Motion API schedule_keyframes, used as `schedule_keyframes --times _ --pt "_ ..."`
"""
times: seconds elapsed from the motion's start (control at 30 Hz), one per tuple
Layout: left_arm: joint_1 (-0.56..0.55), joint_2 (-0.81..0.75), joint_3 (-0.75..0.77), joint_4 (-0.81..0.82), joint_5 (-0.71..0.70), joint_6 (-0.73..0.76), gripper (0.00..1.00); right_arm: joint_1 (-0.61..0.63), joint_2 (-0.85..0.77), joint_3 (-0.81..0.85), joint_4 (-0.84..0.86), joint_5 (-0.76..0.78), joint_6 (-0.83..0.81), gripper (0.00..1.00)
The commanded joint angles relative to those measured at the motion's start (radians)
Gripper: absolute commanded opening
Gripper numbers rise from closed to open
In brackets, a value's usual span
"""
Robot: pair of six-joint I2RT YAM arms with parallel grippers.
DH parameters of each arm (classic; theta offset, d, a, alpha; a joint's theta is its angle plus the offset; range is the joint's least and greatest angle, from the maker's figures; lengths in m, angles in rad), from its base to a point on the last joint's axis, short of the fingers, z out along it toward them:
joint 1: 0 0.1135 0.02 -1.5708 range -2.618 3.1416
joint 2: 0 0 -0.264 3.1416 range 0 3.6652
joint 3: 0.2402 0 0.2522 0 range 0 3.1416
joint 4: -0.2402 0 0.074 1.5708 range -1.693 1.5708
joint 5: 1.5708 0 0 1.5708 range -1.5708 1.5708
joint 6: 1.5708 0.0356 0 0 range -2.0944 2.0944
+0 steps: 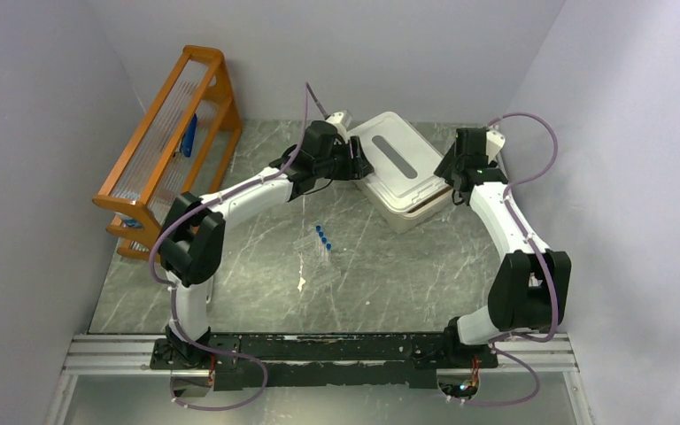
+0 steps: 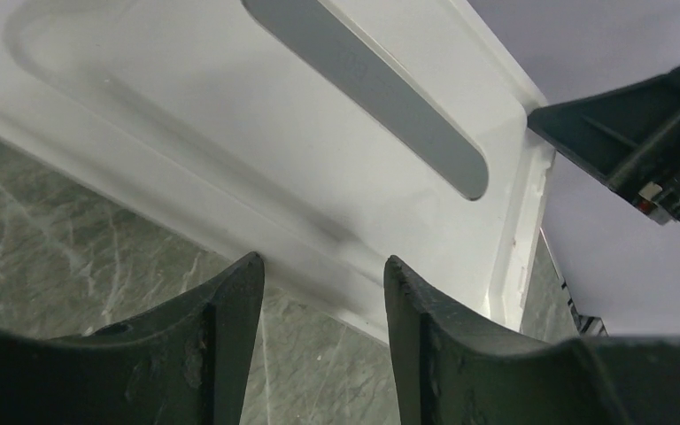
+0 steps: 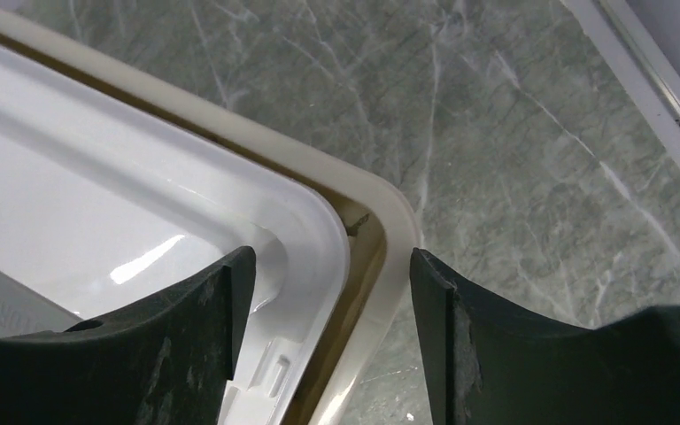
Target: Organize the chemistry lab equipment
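A white lidded box stands at the back middle of the table, its lid with a grey handle strip lying on it slightly askew. My left gripper is open and empty at the lid's left edge. My right gripper is open, straddling the right corner of the lid and box rim. Clear thin tubes with blue caps lie on the table's middle, with a small white piece near them. The other loose items are out of view.
The big orange wooden rack stands at the back left with a blue item in it. Grey walls close in on three sides. The marble table extends in front of the box.
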Motion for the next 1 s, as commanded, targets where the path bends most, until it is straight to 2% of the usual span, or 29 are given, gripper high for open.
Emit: schedule_keyframes --times 0.0,0.23,0.5,0.67,0.8,0.97 --pt "0.003 0.028 0.056 0.005 0.131 0.041 0.56 -0.007 0.013 0.015 -0.035 0.055 -0.007 0.66" --pt "0.003 0.057 0.069 0.005 0.192 0.018 0.5 -0.01 -0.009 0.022 -0.074 0.1 0.004 0.59" --pt "0.003 0.07 0.077 0.038 0.229 -0.001 0.51 -0.013 -0.017 0.028 -0.109 0.148 -0.009 0.46" --pt "0.003 0.078 0.084 0.039 0.246 -0.008 0.53 -0.013 -0.021 0.05 -0.128 0.174 -0.018 0.45" --pt "0.001 0.09 0.08 0.057 0.264 -0.042 0.49 -0.013 -0.03 0.042 -0.132 0.19 -0.023 0.44" --pt "0.001 0.08 0.054 0.084 0.249 -0.061 0.49 -0.013 -0.041 0.029 -0.134 0.214 -0.029 0.4"
